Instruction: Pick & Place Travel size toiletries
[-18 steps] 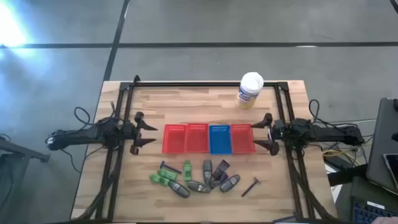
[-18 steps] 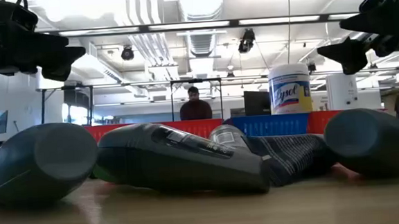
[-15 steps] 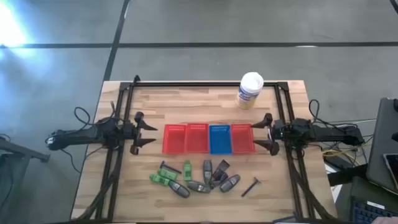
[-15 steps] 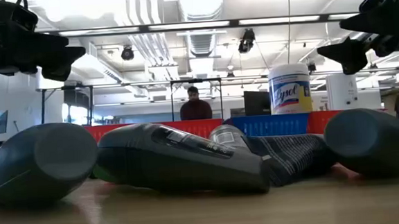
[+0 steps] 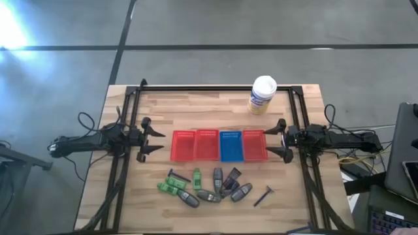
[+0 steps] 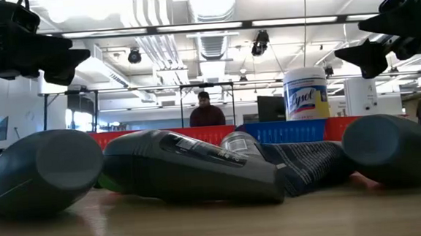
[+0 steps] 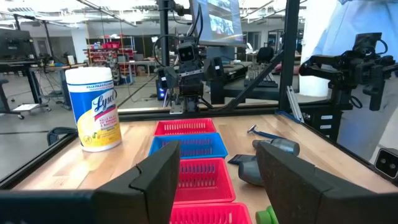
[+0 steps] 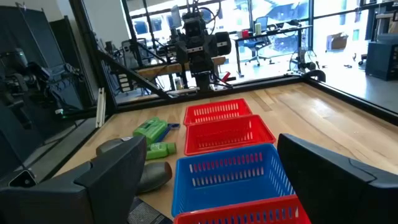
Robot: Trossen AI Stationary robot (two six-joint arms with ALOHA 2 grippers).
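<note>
Your left gripper (image 5: 151, 136) sits just off the left end of the basket row, jaws partly open and holding nothing; your right gripper (image 5: 281, 138) mirrors it at the other end, jaws wide and also empty; both hang above the worktop (image 5: 196, 108) rather than touching it. Between them you've got four mesh baskets side by side: two red baskets (image 5: 194, 145), then the blue basket (image 5: 230, 145), then another red basket (image 5: 255, 144); all look empty from above. The travel size toiletries (image 5: 209, 185) are all bunched on the worktop near the front edge, in front of the baskets: green pieces (image 5: 171, 188) on the left side of the bunch, grey oval tubes (image 5: 241, 192) through the middle, a dark purple packet (image 5: 232, 176) among them, and a thin black stick (image 5: 263, 195) lying a bit apart on the right. The white wipes canister (image 5: 262, 94) stands upright near the back edge, well apart from everything else.
</note>
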